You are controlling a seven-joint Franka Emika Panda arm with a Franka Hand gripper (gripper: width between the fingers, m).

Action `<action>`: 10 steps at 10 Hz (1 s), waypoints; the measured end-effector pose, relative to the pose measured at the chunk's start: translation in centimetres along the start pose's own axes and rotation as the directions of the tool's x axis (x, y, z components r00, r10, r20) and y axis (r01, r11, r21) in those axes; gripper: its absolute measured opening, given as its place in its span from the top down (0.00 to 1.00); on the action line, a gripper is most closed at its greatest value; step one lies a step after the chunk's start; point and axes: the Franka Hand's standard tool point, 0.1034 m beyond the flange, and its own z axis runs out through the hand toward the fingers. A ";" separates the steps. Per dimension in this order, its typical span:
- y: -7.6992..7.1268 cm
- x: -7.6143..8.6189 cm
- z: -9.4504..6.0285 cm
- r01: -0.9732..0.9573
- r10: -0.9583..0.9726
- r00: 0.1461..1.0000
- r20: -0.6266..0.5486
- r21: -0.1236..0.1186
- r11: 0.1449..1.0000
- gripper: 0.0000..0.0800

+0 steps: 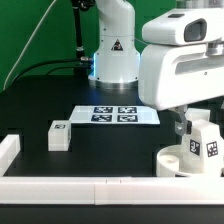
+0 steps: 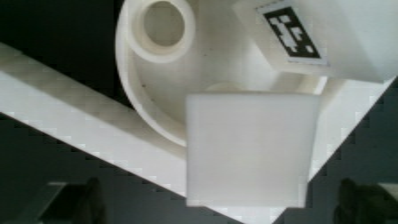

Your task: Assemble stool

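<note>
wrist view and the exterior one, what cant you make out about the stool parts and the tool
- Tool: wrist view, fingers dark, blurred and cut by the picture's edge; whether it grips the white block cannot be told.
- Seat: exterior view, far part hidden behind the tagged leg.
- Third leg: besides the lone leg, how many sit at the seat is unclear in both views.

Smooth matt white plastic seat (image 2: 196,75), leg (image 1: 59,135)
</note>
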 end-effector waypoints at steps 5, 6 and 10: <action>0.1 -0.7 3.4 -0.047 0.047 0.999 0.014 -0.005 0.999 0.19; 0.1 -0.7 3.4 -0.047 0.047 0.999 0.013 -0.005 0.999 0.30; 0.1 -0.7 3.5 -0.319 0.319 0.948 0.012 -0.007 0.948 0.60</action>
